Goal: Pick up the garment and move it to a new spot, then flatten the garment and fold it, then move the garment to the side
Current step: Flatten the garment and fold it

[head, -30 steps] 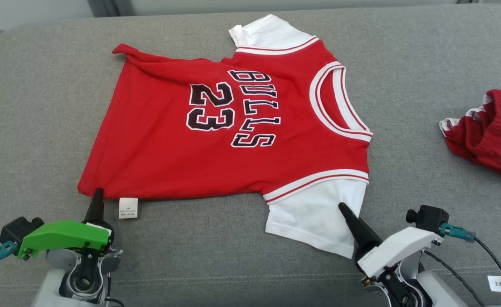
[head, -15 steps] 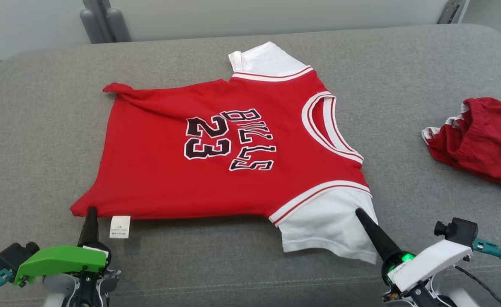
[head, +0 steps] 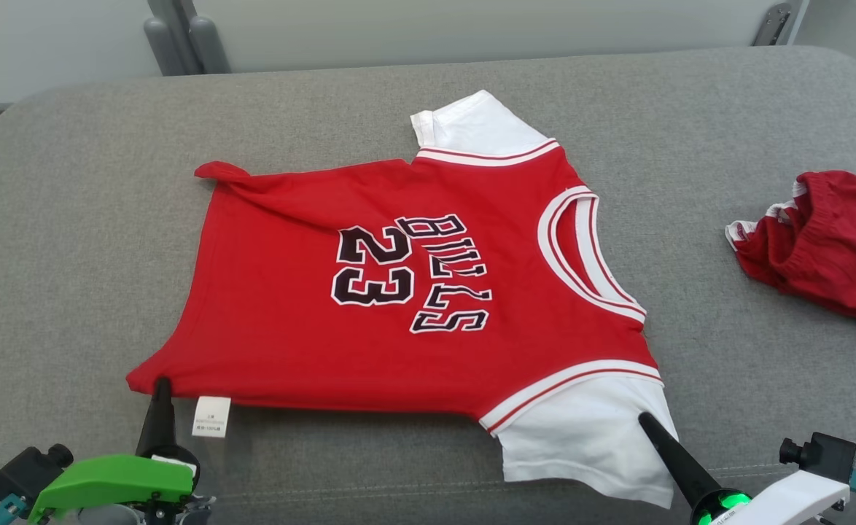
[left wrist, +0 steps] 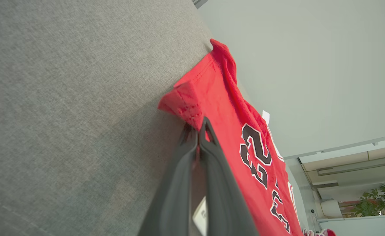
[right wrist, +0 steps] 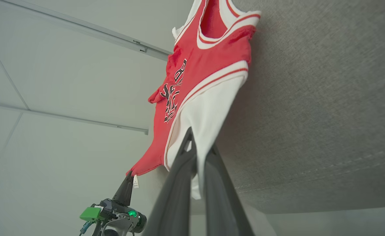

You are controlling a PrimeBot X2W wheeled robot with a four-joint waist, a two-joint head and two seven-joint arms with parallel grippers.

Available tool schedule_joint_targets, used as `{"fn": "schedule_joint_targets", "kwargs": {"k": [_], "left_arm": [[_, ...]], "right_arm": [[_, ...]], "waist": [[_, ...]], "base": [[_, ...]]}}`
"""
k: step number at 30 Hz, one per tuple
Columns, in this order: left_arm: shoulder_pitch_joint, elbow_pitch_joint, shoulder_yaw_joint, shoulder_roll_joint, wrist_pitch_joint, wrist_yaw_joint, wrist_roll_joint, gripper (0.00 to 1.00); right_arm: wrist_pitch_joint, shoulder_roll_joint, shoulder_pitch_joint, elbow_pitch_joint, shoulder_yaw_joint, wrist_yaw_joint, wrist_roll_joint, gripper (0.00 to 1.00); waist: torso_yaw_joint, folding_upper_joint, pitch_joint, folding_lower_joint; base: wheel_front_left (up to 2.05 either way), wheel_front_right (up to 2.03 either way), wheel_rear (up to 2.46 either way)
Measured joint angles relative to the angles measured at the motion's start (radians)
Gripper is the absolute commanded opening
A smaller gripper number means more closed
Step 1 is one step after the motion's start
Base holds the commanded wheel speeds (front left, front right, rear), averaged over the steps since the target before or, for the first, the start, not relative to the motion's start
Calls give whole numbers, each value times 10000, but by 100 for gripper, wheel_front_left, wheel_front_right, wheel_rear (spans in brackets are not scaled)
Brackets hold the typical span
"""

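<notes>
Bulls jersey (head: pixel 399 292) is spread on the grey cushion (head: pixel 71 219); in wrist views its hem is seen pinched by the left gripper (left wrist: pixel 199 131), its sleeve by the right gripper (right wrist: pixel 197 144). Red shorts (head: pixel 829 240) are seen from the head.

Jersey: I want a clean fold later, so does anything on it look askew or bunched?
Yes. The jersey isn't flat: its far hem corner is twisted into a bunched point, and the far white sleeve has its edge folded over. A care tag sticks out by the left pincer.
</notes>
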Motion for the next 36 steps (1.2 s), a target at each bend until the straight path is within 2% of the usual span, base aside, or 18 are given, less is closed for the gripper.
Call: {"fn": "schedule_joint_targets", "kwargs": {"k": [4, 17, 22, 24, 28, 36], "left_arm": [[435, -470, -171, 0, -2, 244, 395, 4], [957, -2579, -102, 219, 163, 874, 403, 10], [898, -3264, -144, 570, 412, 1227, 525, 13], [793, -3513, -142, 625, 543, 1369, 529, 13], [358, -3868, -127, 828, 779, 1599, 594, 14], [-663, -4149, -297, 970, 1354, 1812, 642, 18]], "right_arm": [[6, -111, 323, -418, -63, 0, 102, 0], [428, -466, 371, -1544, -196, -205, 228, 0], [731, -585, -76, -1856, -232, -449, 449, 0], [794, -602, -368, -1996, -389, -474, 571, 0], [878, -621, -1103, -2146, -782, -732, 740, 0], [1221, -834, -2130, -2125, -1053, -1256, 819, 0]], "waist": [[101, 0, 86, 0], [207, 0, 728, 0], [154, 0, 1140, 0], [129, 0, 1321, 0], [82, 0, 1692, 0], [132, 0, 2380, 0]], "base": [[0, 0, 0], [0, 0, 0], [0, 0, 0], [0, 0, 0], [0, 0, 0], [0, 0, 0]]}}
